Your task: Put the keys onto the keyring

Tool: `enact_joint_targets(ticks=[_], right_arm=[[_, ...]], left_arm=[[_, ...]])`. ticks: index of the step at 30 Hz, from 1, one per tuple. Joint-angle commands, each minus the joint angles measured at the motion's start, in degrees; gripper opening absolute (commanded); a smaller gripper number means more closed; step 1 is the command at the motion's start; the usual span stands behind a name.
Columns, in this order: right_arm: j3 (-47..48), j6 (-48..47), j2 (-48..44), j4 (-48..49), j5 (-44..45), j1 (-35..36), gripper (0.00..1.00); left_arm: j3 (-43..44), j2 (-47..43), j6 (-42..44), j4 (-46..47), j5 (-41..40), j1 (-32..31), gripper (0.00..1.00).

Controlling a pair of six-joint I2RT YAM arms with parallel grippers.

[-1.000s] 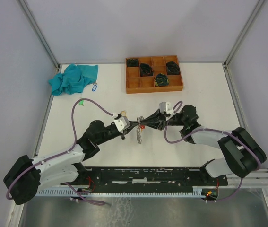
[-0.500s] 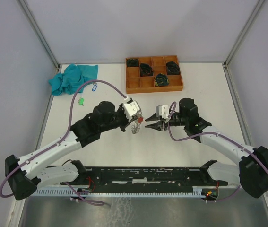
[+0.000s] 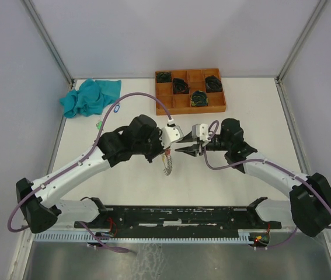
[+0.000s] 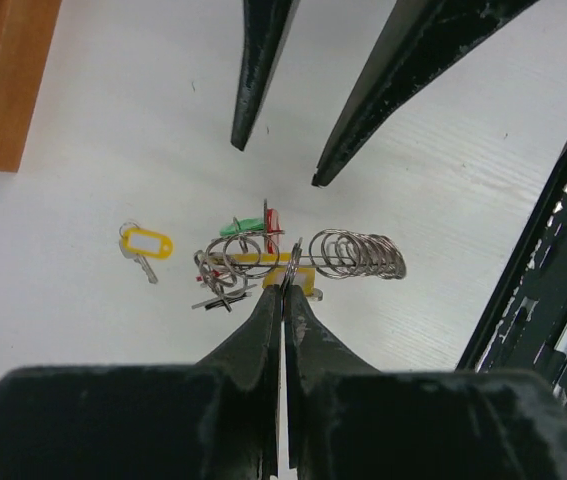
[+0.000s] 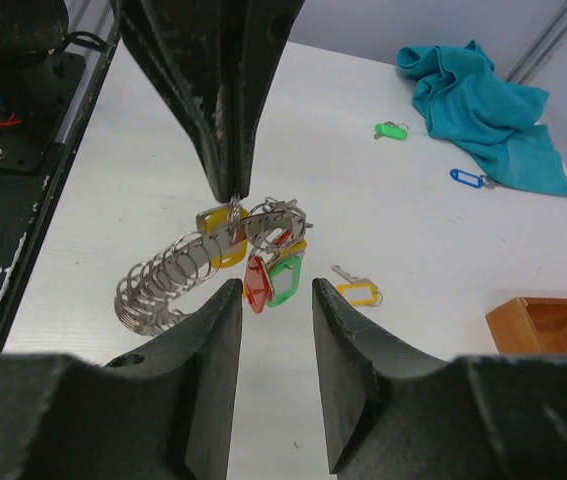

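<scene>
My left gripper [image 4: 286, 287] is shut on the keyring [image 4: 355, 254], a long coil of metal rings that hangs from it above the table and carries red [image 5: 256, 283], green [image 5: 285, 280] and yellow tags. A loose yellow-tagged key [image 4: 146, 245] lies on the table beside it and also shows in the right wrist view [image 5: 358, 291]. My right gripper [image 5: 275, 300] is open and empty, close to the ring and facing the left gripper. In the top view the ring [image 3: 166, 165] dangles just below the left gripper's fingers.
A green-tagged key [image 3: 99, 124] and a blue-tagged key [image 3: 117, 107] lie near a teal cloth [image 3: 90, 96] at the back left. An orange compartment tray [image 3: 190, 105] with black coiled bundles stands at the back. The black base rail runs along the near edge.
Both grippers met at the ring one second ago. The right gripper has let go and opened. The left gripper has turned its wrist, with the ring still hanging from it.
</scene>
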Motion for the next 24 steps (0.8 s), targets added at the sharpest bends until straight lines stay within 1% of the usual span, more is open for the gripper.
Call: enact_joint_targets(ticks=[1,7,11,17,19,24], right_arm=[[0.85,7.63,2.41,13.01,-3.21,0.10,0.41],[1.28,13.06,6.19,20.32,-5.14,0.69,0.40],[2.09,14.06,7.88,20.89,-6.58,1.34,0.39],[1.63,14.30,7.76,20.47,-7.21,1.73,0.38],[1.21,12.76,6.78,18.72,-6.26,1.70,0.38],[1.21,6.77,3.82,9.35,-3.86,1.72,0.38]], left_arm=[[3.67,1.08,3.06,-1.31,1.42,-0.24,0.03],[4.85,2.45,3.45,-1.23,2.93,-0.21,0.03],[5.35,2.94,3.47,-1.23,2.95,-0.20,0.03],[5.57,3.73,3.45,-1.28,2.65,-0.12,0.03],[5.50,4.14,3.45,-1.32,2.24,-0.16,0.03],[5.31,4.74,3.45,-1.41,1.52,-0.19,0.03]])
